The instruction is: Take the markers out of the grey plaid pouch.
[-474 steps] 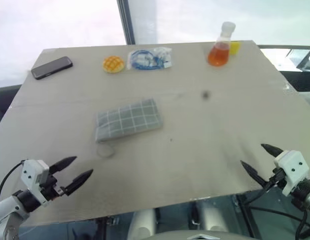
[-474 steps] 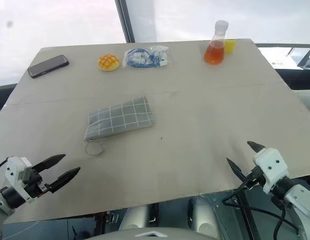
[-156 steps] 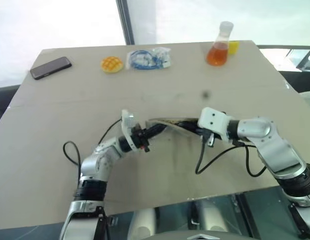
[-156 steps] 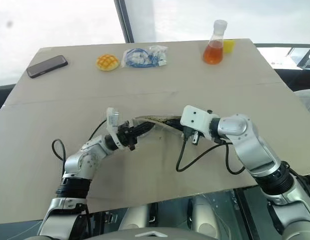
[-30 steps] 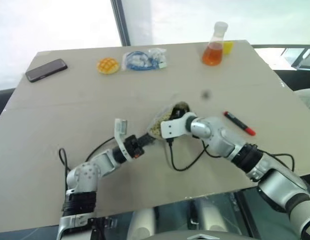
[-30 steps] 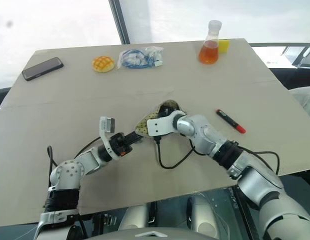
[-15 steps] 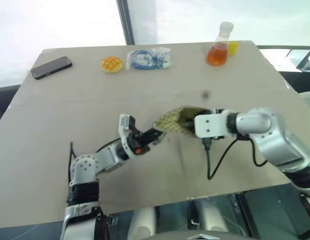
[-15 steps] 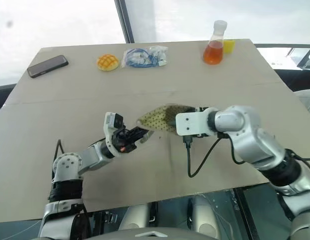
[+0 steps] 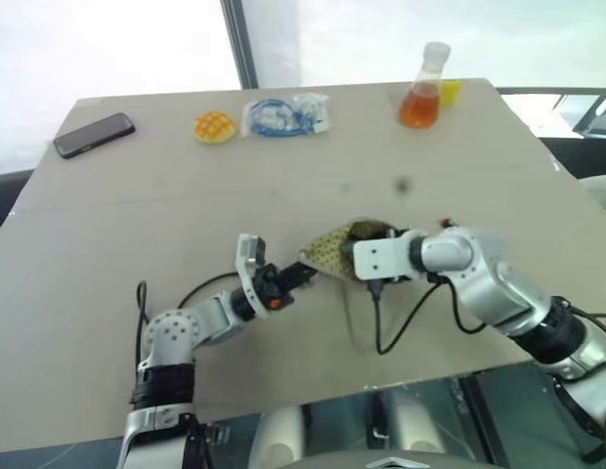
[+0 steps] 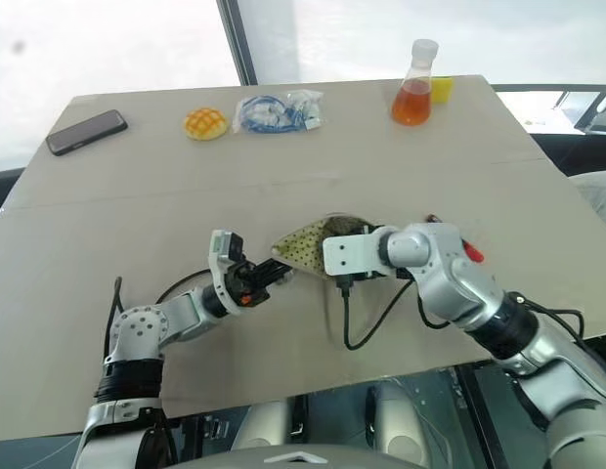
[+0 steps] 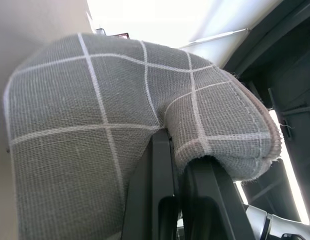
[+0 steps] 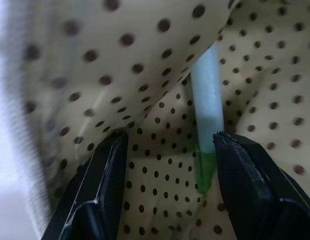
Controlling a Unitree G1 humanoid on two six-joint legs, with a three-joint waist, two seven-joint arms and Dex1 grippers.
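Observation:
The grey plaid pouch point(image 9: 332, 250) is held up off the table point(image 9: 137, 215) at mid-front, its mouth gaping to show dotted yellowish lining. My left gripper point(image 9: 295, 276) is shut on the pouch's near edge. In the left wrist view the plaid cloth point(image 11: 95, 125) is pinched in that gripper point(image 11: 172, 147). My right gripper point(image 12: 170, 137) is open inside the pouch. A pale marker with a green end point(image 12: 207, 110) lies on the lining between its fingers, close to one finger point(image 12: 250, 185). A red marker point(image 10: 471, 254) lies on the table, mostly hidden behind my right forearm.
Along the far edge lie a black phone point(image 9: 94, 135), a yellow bun point(image 9: 215, 127), a clear bag with blue cable point(image 9: 283, 114) and a flask of orange liquid point(image 9: 420, 98) with a yellow thing point(image 9: 448, 91) behind it.
My right arm has swung round and moved left a little, its gripper still in the pouch's mouth; the forearm now covers most of the red marker. The left gripper has hardly moved, keeping its hold.

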